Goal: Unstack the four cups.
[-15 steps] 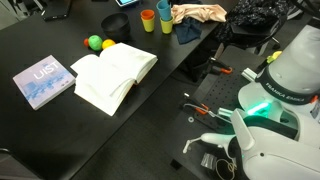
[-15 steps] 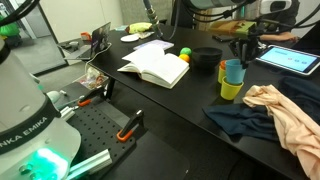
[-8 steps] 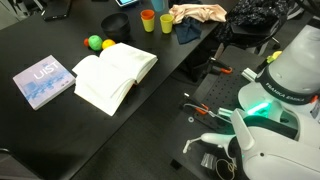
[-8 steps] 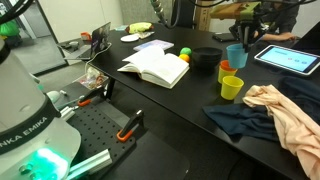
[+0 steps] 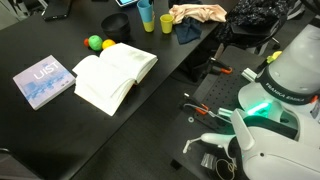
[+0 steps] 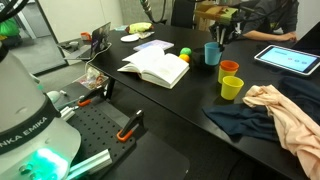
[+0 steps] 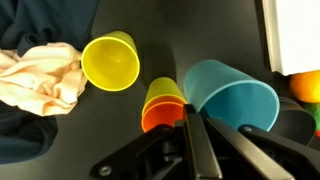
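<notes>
The blue plastic tumbler [image 7: 235, 100] is pinched at its rim by the jaws; an orange plastic tumbler [image 7: 162, 108] stacked with a yellow one [image 7: 111, 62] and another yellow one standing separate are alongside. It likely needs setting down clear of them.

So the arm reaches way out from its white base [image 5: 285, 60] to the far side, wrist tipped downward, and the gripper [image 6: 218, 38] has its two dark fingers [image 7: 200, 150] pinched tight on the rim of the blue cup [image 6: 213, 52], holding it.
</notes>
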Tool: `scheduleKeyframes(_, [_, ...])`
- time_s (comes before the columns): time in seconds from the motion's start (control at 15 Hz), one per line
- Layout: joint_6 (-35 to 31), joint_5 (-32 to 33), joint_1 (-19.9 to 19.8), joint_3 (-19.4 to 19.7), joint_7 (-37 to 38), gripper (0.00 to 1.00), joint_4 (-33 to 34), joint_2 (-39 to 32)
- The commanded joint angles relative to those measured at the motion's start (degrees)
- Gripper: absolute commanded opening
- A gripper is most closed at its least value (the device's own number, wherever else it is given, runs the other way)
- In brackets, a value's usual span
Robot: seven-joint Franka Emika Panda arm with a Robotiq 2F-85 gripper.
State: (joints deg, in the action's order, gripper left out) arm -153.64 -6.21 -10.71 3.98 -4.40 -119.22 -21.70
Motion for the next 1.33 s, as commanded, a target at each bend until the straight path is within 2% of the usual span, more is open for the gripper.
scheduleKeyframes(0.0, [2.7, -3.2, -2.1, -2.2, -4.4, 0.03, -2.1, 1.4])
scheduleKeyframes(0.33, [0.2, -7.8, -3.5, -4.9, -9.6, 0.03, -5.5, 0.5])
scheduleKeyframes(0.6, [-1.1, -6.5, -2.9, -4.4, -10.7, 0.04, -8.8, 0.0])
scheduleKeyframes(0.87, [-4.7, -4.5, -2.7, -3.3, -11.0, 0.04, -11.0, -0.6])
scheduleKeyframes(1.27, [-12.2, 1.8, -2.0, 0.9, -8.1, 0.04, -12.5, -3.4])
